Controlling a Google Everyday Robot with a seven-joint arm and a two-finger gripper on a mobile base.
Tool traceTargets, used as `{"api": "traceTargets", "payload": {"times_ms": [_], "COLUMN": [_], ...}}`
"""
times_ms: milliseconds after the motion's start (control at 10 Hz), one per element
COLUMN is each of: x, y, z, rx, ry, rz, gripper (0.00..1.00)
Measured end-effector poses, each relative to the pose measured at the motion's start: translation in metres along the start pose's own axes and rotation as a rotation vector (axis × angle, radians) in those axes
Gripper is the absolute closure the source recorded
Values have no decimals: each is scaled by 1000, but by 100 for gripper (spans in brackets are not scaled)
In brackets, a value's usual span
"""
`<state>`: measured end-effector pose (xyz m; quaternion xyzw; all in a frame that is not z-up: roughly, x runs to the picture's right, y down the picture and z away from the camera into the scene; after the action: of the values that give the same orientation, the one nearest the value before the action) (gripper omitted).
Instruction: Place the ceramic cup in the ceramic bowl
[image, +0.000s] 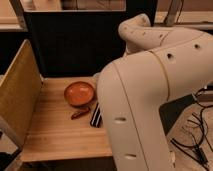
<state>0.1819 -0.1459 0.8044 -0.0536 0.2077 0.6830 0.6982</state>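
On the wooden table (55, 130), toward its back edge, the ceramic bowl (79, 93) is being shown upright, its glossy orange-brown inside turned to the camera. Just in front of it, a small dark reddish item (80, 114) is being seen lying slantwise. Beside that item, to the right, a black striped oblong (95, 116) is being partly covered by the robot arm (135, 100). Much of the table's right side is being hidden by that large white arm, which is being held bent across the foreground. The gripper is being concealed somewhere behind the arm, so whether it is released or clenched cannot be told. At the left, the table is being bordered by a tan woven panel (17, 90).
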Motion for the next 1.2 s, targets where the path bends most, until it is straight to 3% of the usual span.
{"api": "traceTargets", "payload": {"times_ms": [1200], "x": [-1], "y": [1], "z": [-1], "rx": [5], "ry": [2], "rz": [-17], "gripper": [20]}}
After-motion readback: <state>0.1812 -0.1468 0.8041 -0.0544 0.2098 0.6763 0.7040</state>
